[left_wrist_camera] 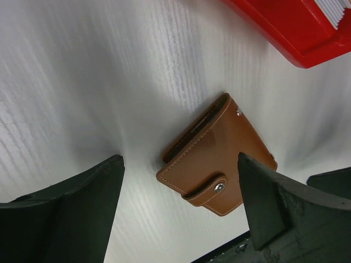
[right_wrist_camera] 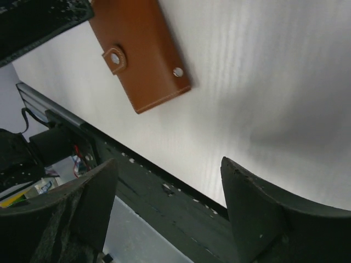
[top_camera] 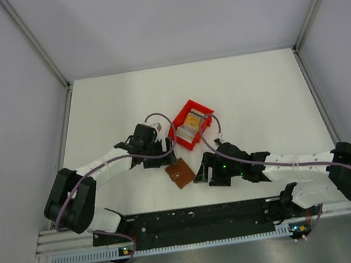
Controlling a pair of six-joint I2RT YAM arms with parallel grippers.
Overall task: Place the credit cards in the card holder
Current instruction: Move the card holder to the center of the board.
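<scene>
While both arms hung low over the white table point(top_camera: 254, 87), the brown card holder point(top_camera: 180, 173) point(left_wrist_camera: 214, 159) point(right_wrist_camera: 140, 52) lay flat on it with its strap snapped shut. It sat between the two grippers, and neither one held it. The left gripper point(top_camera: 164, 156) point(left_wrist_camera: 178, 159) had its jaws spread wide and empty, with the holder on the table beyond the gap, nearer one finger. The right gripper point(top_camera: 200, 170) point(right_wrist_camera: 169, 164) also stood open and empty, with the holder ahead of its jaws and off to one side. Past the left jaws sat a red box point(top_camera: 180, 119) point(left_wrist_camera: 285, 33). The credit cards point(top_camera: 191, 123), orange-yellow and grey, rested inside it.
</scene>
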